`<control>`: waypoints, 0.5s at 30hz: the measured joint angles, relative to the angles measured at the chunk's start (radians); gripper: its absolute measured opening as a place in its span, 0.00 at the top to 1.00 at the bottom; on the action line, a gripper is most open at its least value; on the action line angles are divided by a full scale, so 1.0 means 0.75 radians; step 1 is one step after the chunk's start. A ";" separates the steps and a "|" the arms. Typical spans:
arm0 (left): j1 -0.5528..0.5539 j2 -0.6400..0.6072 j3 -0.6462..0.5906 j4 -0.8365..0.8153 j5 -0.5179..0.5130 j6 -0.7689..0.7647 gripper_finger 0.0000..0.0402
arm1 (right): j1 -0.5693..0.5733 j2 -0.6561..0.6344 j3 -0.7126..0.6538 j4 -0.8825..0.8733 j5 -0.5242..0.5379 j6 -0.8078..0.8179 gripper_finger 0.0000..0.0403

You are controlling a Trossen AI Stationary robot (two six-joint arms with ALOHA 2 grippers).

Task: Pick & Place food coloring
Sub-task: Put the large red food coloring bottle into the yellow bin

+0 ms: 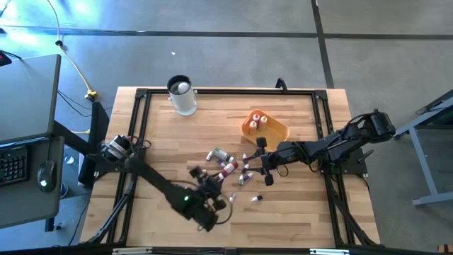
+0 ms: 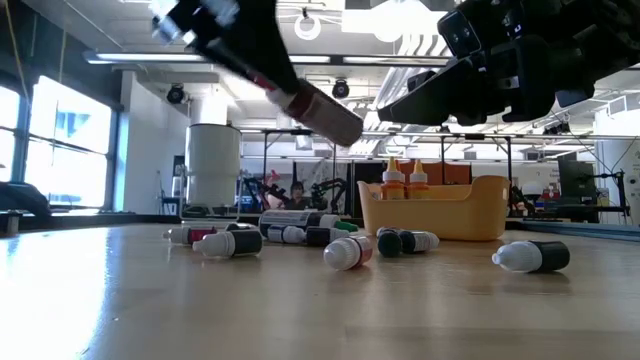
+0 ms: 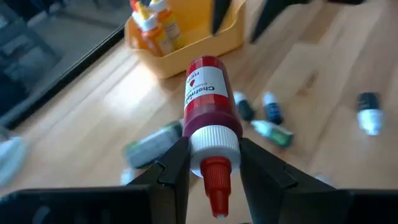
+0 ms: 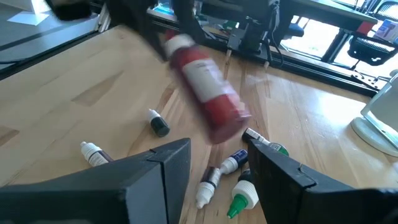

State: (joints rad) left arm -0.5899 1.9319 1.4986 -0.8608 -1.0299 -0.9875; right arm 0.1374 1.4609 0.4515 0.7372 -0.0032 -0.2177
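Note:
My left gripper (image 3: pixel 214 152) is shut on a red food coloring bottle (image 3: pixel 208 99) with a white collar and a pointed red cap, above the table's near middle (image 1: pixel 212 204). Several small food coloring bottles (image 1: pixel 228 168) lie on their sides on the wood in the table's middle. Three more bottles (image 1: pixel 259 122) stand in the orange-yellow tray (image 1: pixel 277 132). My right gripper (image 4: pixel 214 168) is open and touches nothing. It hovers over the right end of the scattered bottles (image 1: pixel 266 168), and the red bottle (image 4: pixel 206 93) is in the air ahead of it. My left gripper pinches the red bottle between its two fingers at the white ribbed collar (image 3: pixel 200 144), just below the cap. The cap points back toward the wrist and the body sticks out ahead of the fingers. The bottle (image 2: pixel 325 112) is lifted clear of the table and slopes base-down.
A tall white canister (image 1: pixel 182 95) stands near the far edge, left of the tray. A black frame (image 1: pixel 139 120) runs around the tabletop. One bottle (image 1: pixel 256 200) lies apart, toward the near right. Bare wood (image 1: pixel 297 219) lies at the near right and the left.

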 joint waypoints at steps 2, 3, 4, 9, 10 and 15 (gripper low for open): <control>0.056 0.000 0.134 -0.173 0.126 0.059 0.74 | 0.000 0.000 0.000 0.001 0.000 0.000 0.62; 0.087 0.000 0.192 -0.234 0.201 0.092 0.74 | 0.000 0.000 0.000 0.000 0.000 0.000 0.62; 0.117 0.000 0.241 -0.289 0.276 0.122 0.74 | 0.000 0.000 0.000 0.000 0.000 0.000 0.62; 0.243 0.002 0.413 -0.450 0.457 0.314 0.74 | 0.001 -0.002 0.000 0.009 -0.001 0.031 0.62; 0.264 0.002 0.433 -0.470 0.469 0.365 0.74 | 0.002 -0.011 0.000 -0.006 0.000 0.061 0.62; 0.389 0.002 0.480 -0.517 0.532 0.538 0.74 | 0.002 -0.136 -0.001 -0.192 -0.005 0.245 0.62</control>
State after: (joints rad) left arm -0.2979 1.9335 1.8584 -1.2483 -0.6309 -0.5841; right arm 0.1387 1.3589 0.4511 0.5932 -0.0067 -0.0337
